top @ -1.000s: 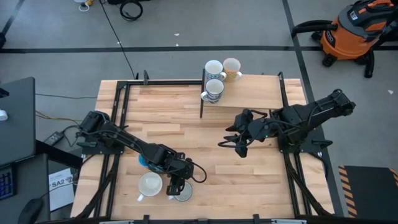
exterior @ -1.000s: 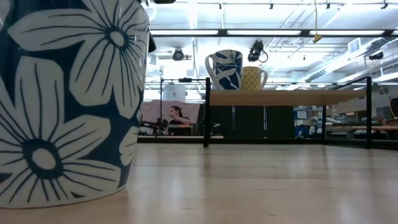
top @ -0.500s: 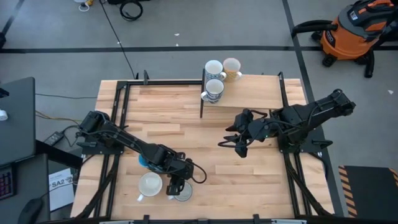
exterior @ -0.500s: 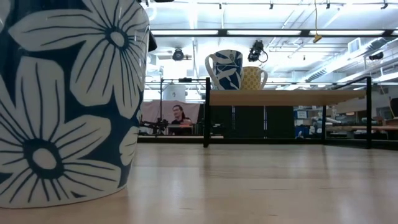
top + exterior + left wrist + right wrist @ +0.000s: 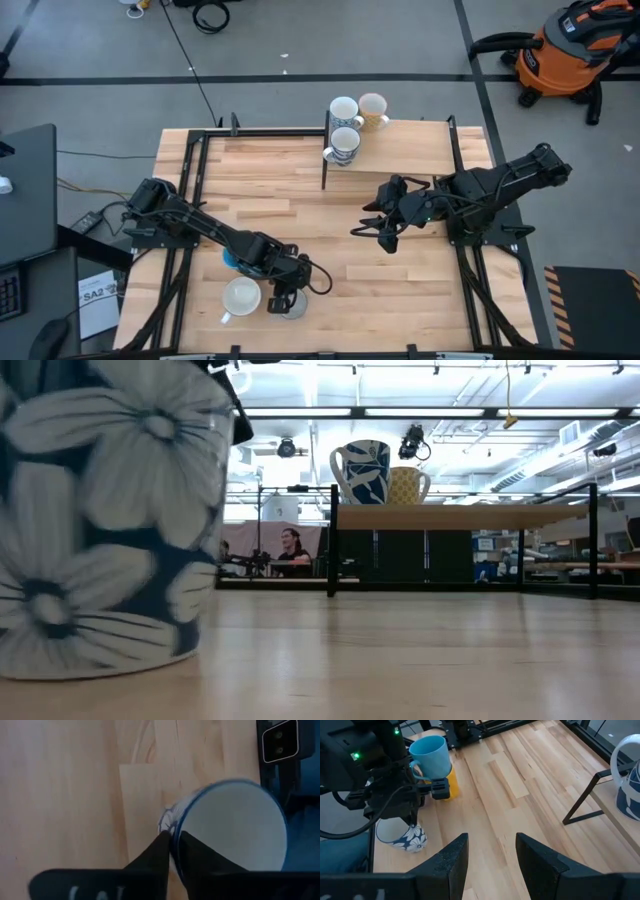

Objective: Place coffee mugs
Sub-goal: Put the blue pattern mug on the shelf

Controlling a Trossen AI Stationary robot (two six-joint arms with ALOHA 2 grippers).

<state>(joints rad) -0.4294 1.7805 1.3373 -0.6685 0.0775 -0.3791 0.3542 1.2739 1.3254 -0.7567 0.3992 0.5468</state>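
Observation:
A dark blue mug with white flowers (image 5: 293,308) stands near the table's front edge and fills the left of the low view (image 5: 100,520). My left gripper (image 5: 284,297) is shut on it. Beside it are a white mug (image 5: 241,297) and a bright blue mug (image 5: 430,757), which sits over a yellow one (image 5: 448,787). Three more mugs (image 5: 345,145) stand on the raised wooden shelf (image 5: 410,150) at the far side. My right gripper (image 5: 368,236) hangs open over the table's right half, holding nothing. My left gripper pinches the flowered mug's rim (image 5: 179,817), with one finger (image 5: 197,855) inside the mug and the other (image 5: 155,852) outside against the wall. The fingers come from above, slanting down. The mug's base is at the table and it leans slightly in the low view.
Black frame rails run along the table's left and right sides (image 5: 190,170). Bare wood lies between the two arms (image 5: 330,230). An orange shop vacuum (image 5: 575,50) stands on the floor beyond the table. A person shows far behind the table (image 5: 290,545).
My left gripper has shut on the flowered mug's rim without moving from its place. In the low view the mug has shifted and tipped a little. My right arm has kept still.

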